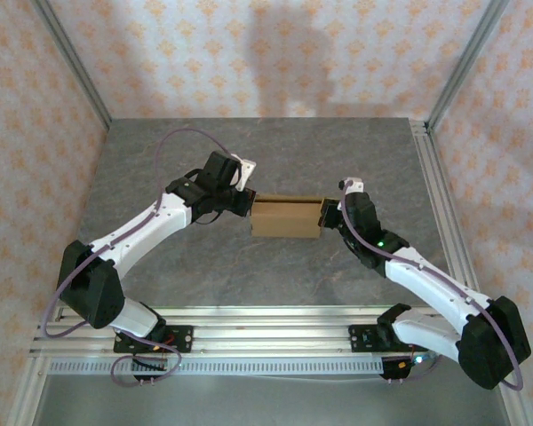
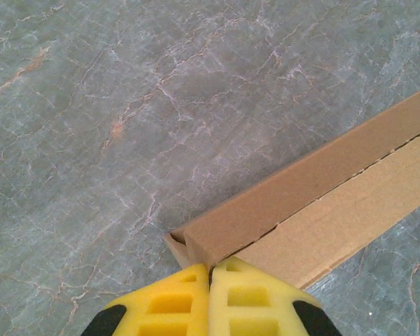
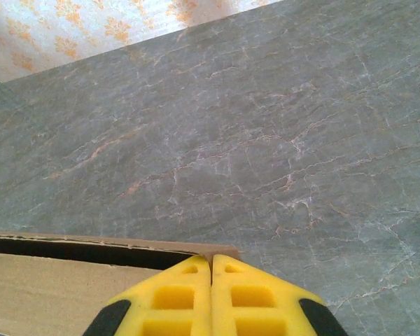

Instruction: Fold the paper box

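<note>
The paper box [image 1: 286, 217] is a plain brown cardboard piece held up above mid-table between the two arms. My left gripper [image 1: 248, 203] is shut, and its tips rest against the box's left end. From the left wrist, the yellow fingertips [image 2: 227, 276] meet at a corner of the box [image 2: 322, 189], where a folded flap stands along the far side. My right gripper [image 1: 325, 214] is shut too, against the box's right end. In the right wrist view its tips [image 3: 211, 257] touch the edge of the box [image 3: 49, 287], and a dark gap runs under the raised wall.
The grey marbled tabletop [image 1: 266, 266] runs bare all round the box. Aluminium rails [image 1: 266, 333] carry the arm bases at the near edge. Metal frame posts [image 1: 444, 204] and patterned walls bound the table at the sides and back.
</note>
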Controlling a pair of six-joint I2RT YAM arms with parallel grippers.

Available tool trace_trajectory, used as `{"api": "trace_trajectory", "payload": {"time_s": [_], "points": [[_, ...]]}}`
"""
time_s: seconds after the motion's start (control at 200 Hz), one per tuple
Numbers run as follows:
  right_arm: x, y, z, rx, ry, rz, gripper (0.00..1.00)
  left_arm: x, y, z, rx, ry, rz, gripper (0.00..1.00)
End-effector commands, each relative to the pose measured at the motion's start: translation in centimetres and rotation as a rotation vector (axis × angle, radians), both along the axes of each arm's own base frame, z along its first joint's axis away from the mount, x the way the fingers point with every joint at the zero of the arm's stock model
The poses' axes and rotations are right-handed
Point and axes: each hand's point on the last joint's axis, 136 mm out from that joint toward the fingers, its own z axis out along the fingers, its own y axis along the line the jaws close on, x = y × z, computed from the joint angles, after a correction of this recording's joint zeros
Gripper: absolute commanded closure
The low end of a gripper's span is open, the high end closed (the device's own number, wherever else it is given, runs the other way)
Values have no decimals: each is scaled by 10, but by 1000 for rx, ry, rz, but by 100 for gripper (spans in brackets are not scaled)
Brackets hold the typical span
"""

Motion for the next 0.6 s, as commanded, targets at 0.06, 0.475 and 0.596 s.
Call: {"api": "trace_trajectory", "payload": {"time_s": [0.06, 0.475, 0.596], "points": [[1, 5, 5, 35, 13, -6, 98, 7, -10, 16, -54, -23, 12, 100], [1, 4, -9, 12, 42, -6, 98, 7, -16, 25, -142, 40, 89, 100], [1, 4, -10, 6, 44, -6, 98, 6, -16, 32, -175, 47, 119, 100]]}}
